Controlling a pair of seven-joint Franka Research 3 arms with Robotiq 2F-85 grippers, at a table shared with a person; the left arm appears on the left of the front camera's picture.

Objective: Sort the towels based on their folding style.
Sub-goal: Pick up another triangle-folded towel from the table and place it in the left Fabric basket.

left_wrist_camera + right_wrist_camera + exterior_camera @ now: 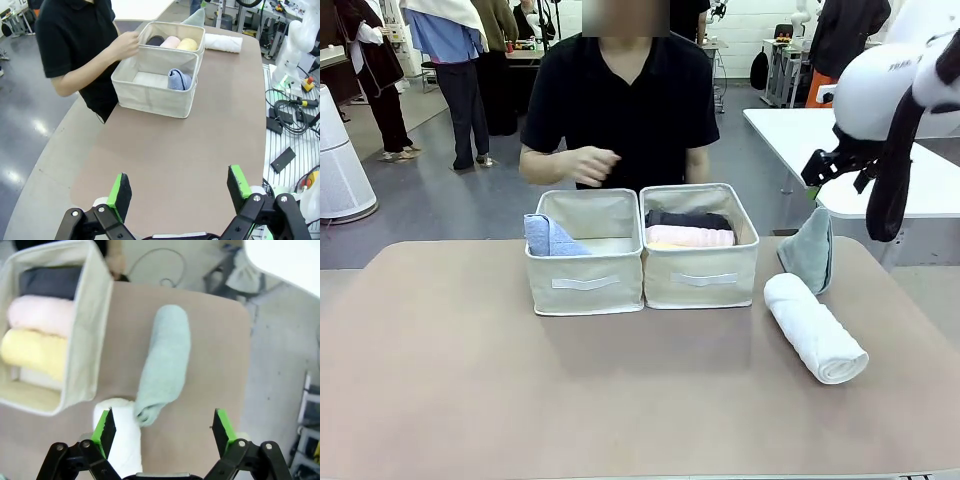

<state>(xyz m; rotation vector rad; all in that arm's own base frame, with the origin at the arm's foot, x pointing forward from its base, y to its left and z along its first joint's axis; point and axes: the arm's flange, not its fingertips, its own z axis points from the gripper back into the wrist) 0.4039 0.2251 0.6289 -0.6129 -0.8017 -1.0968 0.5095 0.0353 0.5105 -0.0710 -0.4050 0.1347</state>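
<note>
A grey-teal cone towel (810,250) leans at the right bin's outer side, and a white rolled towel (815,327) lies in front of it on the table. In the right bin (700,275) lie dark grey (688,219), pale pink (690,237) and yellow (32,352) rolls. The left bin (585,280) holds a lavender-blue cone towel (550,237). My right gripper (166,427) hangs open above the grey-teal towel (165,360) and the white roll (120,432). My left gripper (180,192) is open over bare table, far from the bins (155,92).
The person stands behind the bins with a hand (590,165) raised just above their far rims. A white table (880,150) stands behind on the right. Cables and gear (290,115) lie on the slotted bench beside the table. The tabletop (520,390) in front of the bins is bare.
</note>
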